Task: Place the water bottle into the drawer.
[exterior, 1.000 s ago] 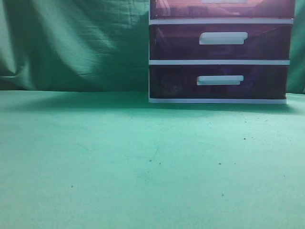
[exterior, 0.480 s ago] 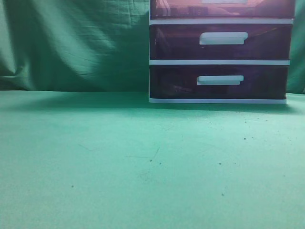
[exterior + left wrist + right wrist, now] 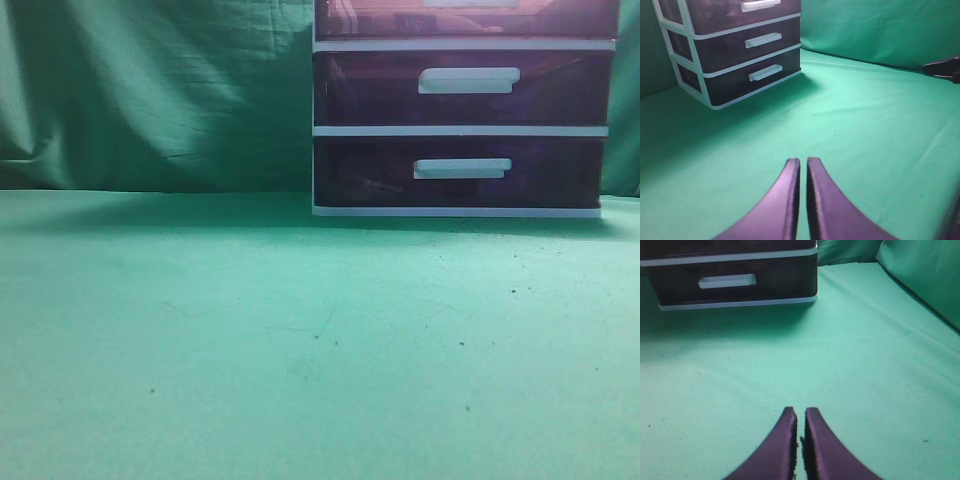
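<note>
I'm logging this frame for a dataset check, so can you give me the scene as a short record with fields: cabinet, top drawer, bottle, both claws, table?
cabinet: white-framed cabinet, three dark drawers, standing at the back of the table
top drawer: drawer looks closed, white handle
water bottle: not visible in any view
left claw: left claw shut, empty, above the cloth
right claw: right claw shut, empty, facing the cabinet
table: green cloth

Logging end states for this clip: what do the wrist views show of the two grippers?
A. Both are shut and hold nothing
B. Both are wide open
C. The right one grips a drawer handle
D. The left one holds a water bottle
A: the left gripper and the right gripper each show fingers nearly touching, nothing between them, above bare green table, well short of the cabinet.
</note>
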Controlling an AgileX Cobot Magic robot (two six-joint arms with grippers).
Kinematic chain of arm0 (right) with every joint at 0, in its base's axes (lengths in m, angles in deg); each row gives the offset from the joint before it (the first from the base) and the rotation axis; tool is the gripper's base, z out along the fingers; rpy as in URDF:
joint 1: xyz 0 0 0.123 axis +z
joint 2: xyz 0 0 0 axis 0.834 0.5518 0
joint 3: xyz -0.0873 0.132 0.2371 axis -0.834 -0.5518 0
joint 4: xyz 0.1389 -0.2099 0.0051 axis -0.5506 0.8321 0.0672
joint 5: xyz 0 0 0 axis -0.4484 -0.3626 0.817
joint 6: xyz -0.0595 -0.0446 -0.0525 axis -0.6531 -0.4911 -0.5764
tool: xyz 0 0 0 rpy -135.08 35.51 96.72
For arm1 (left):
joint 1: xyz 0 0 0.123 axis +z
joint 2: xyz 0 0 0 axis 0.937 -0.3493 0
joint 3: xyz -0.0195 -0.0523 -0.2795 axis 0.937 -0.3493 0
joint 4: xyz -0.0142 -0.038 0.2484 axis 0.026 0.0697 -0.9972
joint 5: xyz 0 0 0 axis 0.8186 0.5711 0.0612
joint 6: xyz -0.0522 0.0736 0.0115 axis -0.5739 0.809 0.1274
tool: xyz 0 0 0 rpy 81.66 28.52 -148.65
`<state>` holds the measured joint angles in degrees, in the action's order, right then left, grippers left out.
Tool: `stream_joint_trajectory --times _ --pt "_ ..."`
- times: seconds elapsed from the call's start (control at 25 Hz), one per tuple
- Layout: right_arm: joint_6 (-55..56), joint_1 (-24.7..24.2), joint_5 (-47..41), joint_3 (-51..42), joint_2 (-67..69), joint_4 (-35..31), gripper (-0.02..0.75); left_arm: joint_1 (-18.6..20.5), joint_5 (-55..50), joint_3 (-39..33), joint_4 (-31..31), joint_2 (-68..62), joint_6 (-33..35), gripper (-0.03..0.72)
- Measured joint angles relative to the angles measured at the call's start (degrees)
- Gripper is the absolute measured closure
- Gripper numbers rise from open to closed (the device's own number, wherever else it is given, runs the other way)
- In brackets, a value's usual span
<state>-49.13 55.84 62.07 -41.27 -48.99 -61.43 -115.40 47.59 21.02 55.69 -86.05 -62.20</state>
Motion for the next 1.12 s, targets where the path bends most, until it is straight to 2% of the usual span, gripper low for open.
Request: stream_joint_trajectory --times 0.76,0.88,1.0,1.12 --pt "0.0 -0.03 -0.22 0.0 0.0 0.0 0.69 0.11 0.0 0.0 -0.32 0.0 0.0 0.688" --pt "0.0 -0.03 -0.22 0.0 0.0 0.0 0.69 4.34 0.17 -0.18 -0.72 0.0 0.1 0.688" --pt "0.0 -0.13 -0.22 0.0 0.0 0.0 0.69 12.56 4.33 -3.04 -0.72 0.0 0.21 0.688" --pt "0.0 -0.13 -0.22 0.0 0.0 0.0 0.69 21.92 12.35 -8.88 -0.03 0.04 0.21 0.688"
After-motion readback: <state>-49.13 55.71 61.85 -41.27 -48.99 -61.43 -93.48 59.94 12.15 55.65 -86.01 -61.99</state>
